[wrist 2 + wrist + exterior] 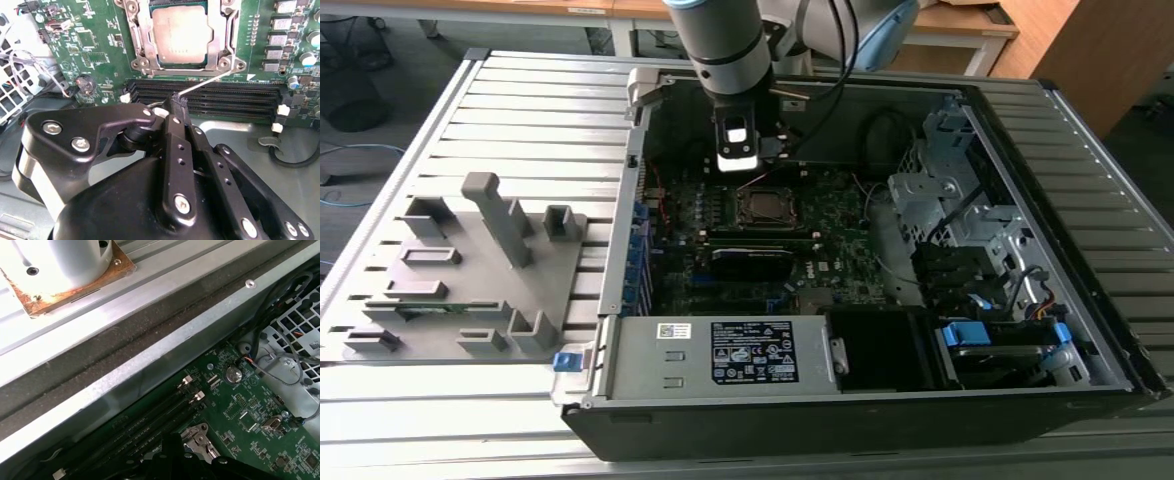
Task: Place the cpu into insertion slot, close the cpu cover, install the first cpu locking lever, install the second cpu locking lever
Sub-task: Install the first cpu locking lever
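Note:
The cpu [179,34], a dull silver square, lies in the insertion slot [761,205] on the green motherboard. The cpu cover [141,45], a thin metal frame, lies flat around it. From the socket's corner a thin wire locking lever [210,80] slants out to my gripper [177,101]. The black fingers are shut together, and their tip touches the lever's end. I cannot tell whether the wire is clamped or only pressed. In the exterior view the gripper [738,165] hangs just behind the socket inside the open case.
Black memory slots [220,97] run beside the socket, right under the fingers. A long black card [750,262] and the labelled power supply [720,355] lie nearer the case front. The drive cage [947,190] stands at the exterior view's right, and a grey fixture [480,260] at its left.

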Action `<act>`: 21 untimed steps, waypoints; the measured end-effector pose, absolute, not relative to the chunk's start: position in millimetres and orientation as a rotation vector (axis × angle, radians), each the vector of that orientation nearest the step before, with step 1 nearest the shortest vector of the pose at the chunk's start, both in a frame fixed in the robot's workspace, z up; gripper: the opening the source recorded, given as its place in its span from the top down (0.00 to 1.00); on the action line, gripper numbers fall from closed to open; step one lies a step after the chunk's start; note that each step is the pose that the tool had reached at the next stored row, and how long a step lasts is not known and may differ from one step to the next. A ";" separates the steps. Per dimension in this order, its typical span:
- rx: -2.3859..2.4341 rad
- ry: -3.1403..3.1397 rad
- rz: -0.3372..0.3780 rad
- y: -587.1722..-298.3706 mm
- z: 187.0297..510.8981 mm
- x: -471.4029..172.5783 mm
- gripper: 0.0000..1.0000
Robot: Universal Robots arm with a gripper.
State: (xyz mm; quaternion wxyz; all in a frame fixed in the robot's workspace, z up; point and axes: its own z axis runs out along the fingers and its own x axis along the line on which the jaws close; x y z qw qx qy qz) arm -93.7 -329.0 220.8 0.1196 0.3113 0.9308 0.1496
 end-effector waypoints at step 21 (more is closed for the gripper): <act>0.913 2.717 0.438 -326.6 210.1 -93.0 0.90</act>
